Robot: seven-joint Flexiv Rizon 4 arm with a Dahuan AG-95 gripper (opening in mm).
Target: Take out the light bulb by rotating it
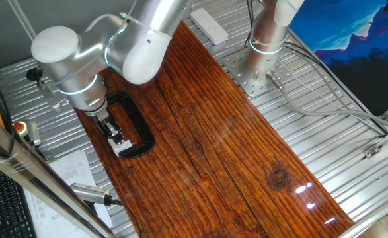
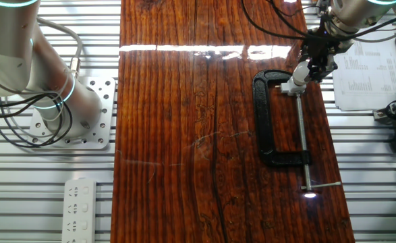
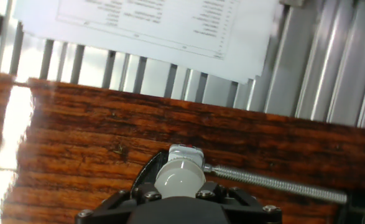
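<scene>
The light bulb (image 1: 123, 147) sits in a socket block clamped by the black C-clamp (image 1: 135, 125) so it stays fixed. From the other fixed view, the end effector (image 2: 304, 70) meets it. Hand view: fingers close around the dome, seemingly gripping to twist.

Light is even and bright from overhead in all three feeds. On my one fixed view the varnished table (image 1: 246, 158) throws small white glare spots near its lower right end; focus is sharp across the board. The other fixed view shows a long glare band across the far end of the wood (image 2: 278, 118) and one bright spot by the clamp screw tip. Shadows there are soft and short. Slight bending of the straight slats toward the frame edges. Hand view: a washed-out glare patch on the wood at left, the paper sheet (image 3: 151, 25) nearly overexposed, the light bulb (image 3: 180, 177) soft, close and out of focus.
</scene>
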